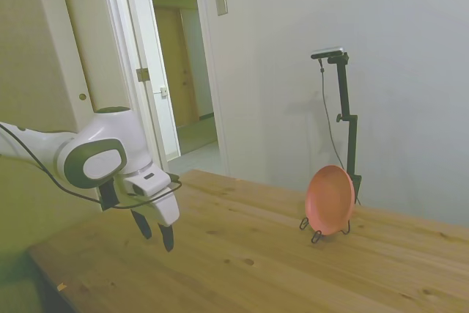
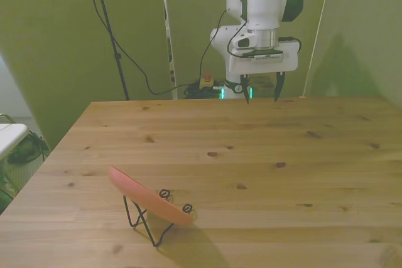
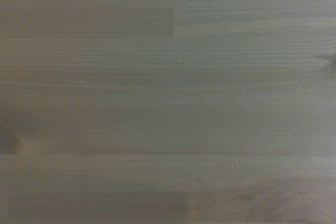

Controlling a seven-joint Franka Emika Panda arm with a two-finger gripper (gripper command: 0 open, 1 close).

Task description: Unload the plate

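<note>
My end effector (image 2: pixel 259 94) hangs open and empty, well apart from the plate (image 2: pixel 149 196), which leans on its wire stand (image 2: pixel 146 221) toward the front view's lower left.

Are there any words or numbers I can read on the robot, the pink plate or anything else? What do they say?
None can be read.
Round salmon-pink plate: plain, no writing.
Thin black wire stand holding it: no label.
White gripper: no readable marks.
Wooden table: only grain and knots, also in the wrist view.
Small grey wall plate: blank.
</note>
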